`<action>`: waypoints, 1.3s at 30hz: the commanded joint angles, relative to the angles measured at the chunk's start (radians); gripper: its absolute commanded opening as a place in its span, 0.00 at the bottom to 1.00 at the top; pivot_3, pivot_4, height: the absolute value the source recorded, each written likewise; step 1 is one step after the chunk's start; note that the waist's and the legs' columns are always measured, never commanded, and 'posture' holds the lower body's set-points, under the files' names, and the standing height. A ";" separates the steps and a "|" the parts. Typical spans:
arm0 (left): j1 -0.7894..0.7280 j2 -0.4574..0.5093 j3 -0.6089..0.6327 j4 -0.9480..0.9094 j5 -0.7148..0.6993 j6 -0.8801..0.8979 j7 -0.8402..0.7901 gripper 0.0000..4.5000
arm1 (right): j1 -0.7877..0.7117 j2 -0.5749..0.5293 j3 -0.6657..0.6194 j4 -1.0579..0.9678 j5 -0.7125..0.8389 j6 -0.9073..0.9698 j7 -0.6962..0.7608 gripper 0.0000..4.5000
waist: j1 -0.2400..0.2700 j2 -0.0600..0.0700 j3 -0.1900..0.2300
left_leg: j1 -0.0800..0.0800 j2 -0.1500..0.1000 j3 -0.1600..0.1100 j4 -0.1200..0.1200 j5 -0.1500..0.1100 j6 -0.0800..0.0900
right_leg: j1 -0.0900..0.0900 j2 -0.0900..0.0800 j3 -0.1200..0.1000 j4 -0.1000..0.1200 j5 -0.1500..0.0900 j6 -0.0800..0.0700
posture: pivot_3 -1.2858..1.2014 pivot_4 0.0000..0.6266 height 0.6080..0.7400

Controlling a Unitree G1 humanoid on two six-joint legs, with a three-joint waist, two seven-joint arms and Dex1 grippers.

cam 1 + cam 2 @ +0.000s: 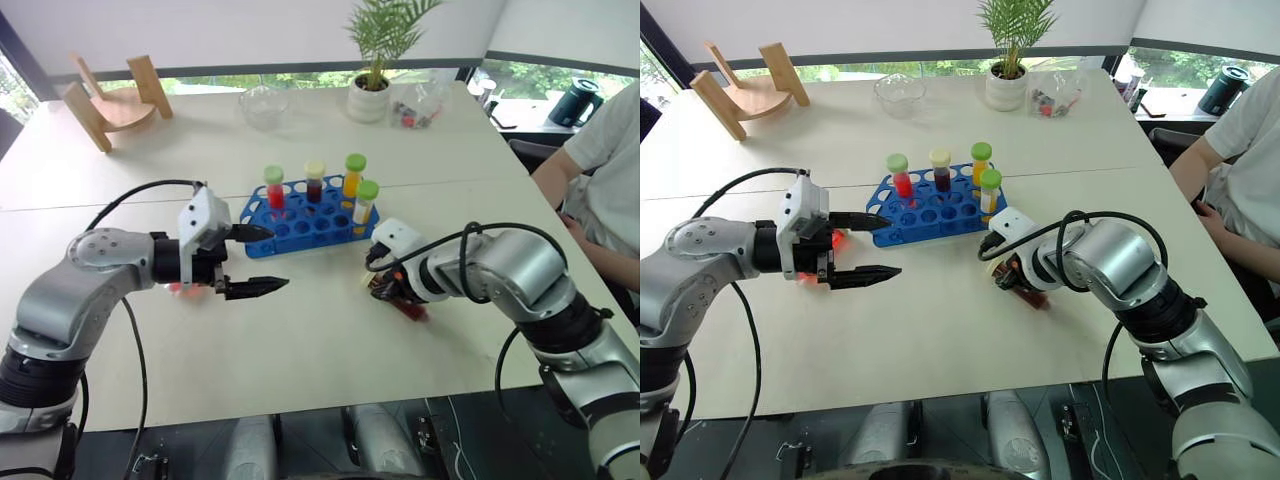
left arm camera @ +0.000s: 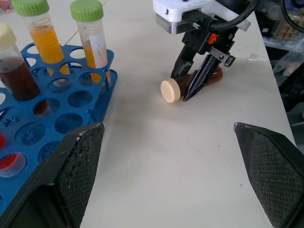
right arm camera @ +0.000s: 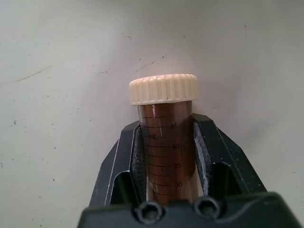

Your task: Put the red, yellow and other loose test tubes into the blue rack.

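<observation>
The blue rack [image 1: 300, 228] stands mid-table and holds several upright capped tubes: a red one [image 1: 274, 188], a dark brown one [image 1: 315, 182], an orange one [image 1: 353, 175] and a yellowish one [image 1: 366, 202]. To the right of the rack a loose brown test tube [image 2: 171, 90] with a cream cap lies on the table. My right gripper [image 2: 187, 84] points down at it and is shut on its body just behind the cap [image 3: 164, 89]. My left gripper [image 1: 278, 259] hovers open at the rack's left end with nothing between its fingers [image 2: 71, 175].
At the far left stands a wooden stand [image 1: 110, 100]. A glass bowl [image 1: 265, 103], a potted plant [image 1: 372, 60] and a small clear bag [image 1: 415, 112] sit at the back. A person [image 1: 605, 170] sits at the table's right side, near a black kettle [image 1: 577, 100].
</observation>
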 commanded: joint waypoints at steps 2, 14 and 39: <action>0.005 0.014 0.044 0.010 0.000 -0.023 -0.005 1.00 | -0.021 -0.002 -0.206 -0.054 0.083 -0.091 0.121 0.21 | 0.000 0.001 0.001 | 0.000 0.000 0.000 0.000 0.000 0.000 | 0.000 0.000 0.000 0.000 0.000 0.000 | 0.52 0.24 1.00; 0.028 0.073 0.105 0.051 -0.028 0.029 0.000 1.00 | 0.285 0.530 -0.426 0.037 -0.080 -1.141 0.116 0.21 | -0.003 0.000 0.001 | 0.000 0.001 0.001 0.000 0.000 0.001 | -0.001 0.000 0.000 0.000 0.000 0.000 | 0.52 0.24 1.00; -0.001 0.108 0.118 0.004 -0.047 0.091 0.012 1.00 | 0.140 0.776 -0.383 0.899 -0.411 -2.042 0.003 0.21 | -0.004 0.000 0.001 | 0.001 0.001 0.000 -0.001 0.001 -0.002 | 0.000 0.000 0.000 0.002 0.000 0.000 | 0.52 0.24 1.00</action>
